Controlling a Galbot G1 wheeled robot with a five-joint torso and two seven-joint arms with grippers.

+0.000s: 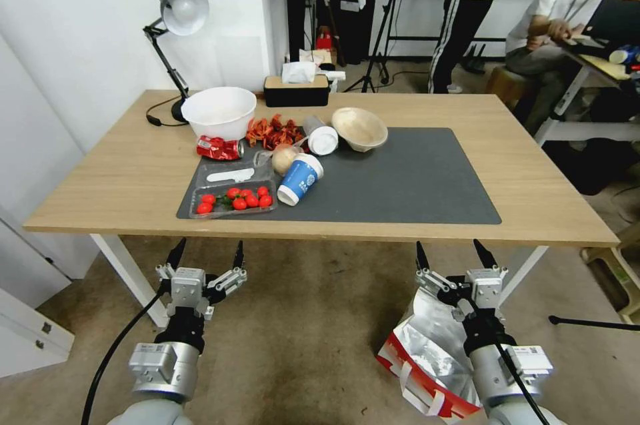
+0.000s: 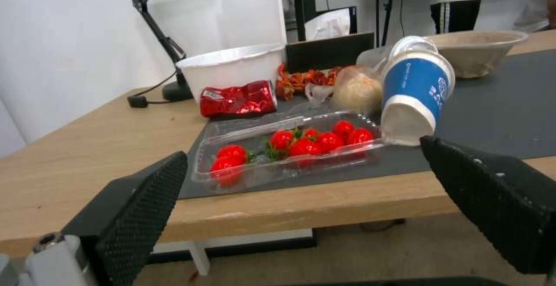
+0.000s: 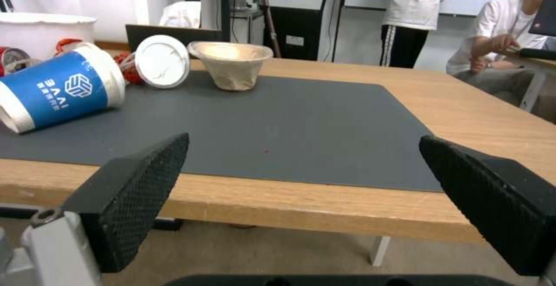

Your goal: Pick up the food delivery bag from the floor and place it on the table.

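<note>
The red-and-white food delivery bag [image 1: 427, 358], its silver foil lining showing, lies on the brownish floor [image 1: 307, 332] at the lower right, partly hidden under my right arm. My right gripper [image 1: 455, 253] is open above the bag, level with the table's front edge, and holds nothing. My left gripper [image 1: 207, 254] is open too, in front of the table's left half. The light-wood table [image 1: 120, 172] carries a dark grey mat [image 1: 413, 178]. In the wrist views both grippers' [image 2: 304, 164] [image 3: 304, 147] fingers are spread wide, facing the table edge.
On the mat's left half lie a clear box of cherry tomatoes [image 1: 233, 200], a tipped blue cup [image 1: 300, 178], a paper bowl [image 1: 360, 128] and a crushed red can [image 1: 218, 148]. A lamp [image 1: 175, 18] and tissue box [image 1: 297, 86] stand behind. A seated person's desk [image 1: 600, 65] is at the right.
</note>
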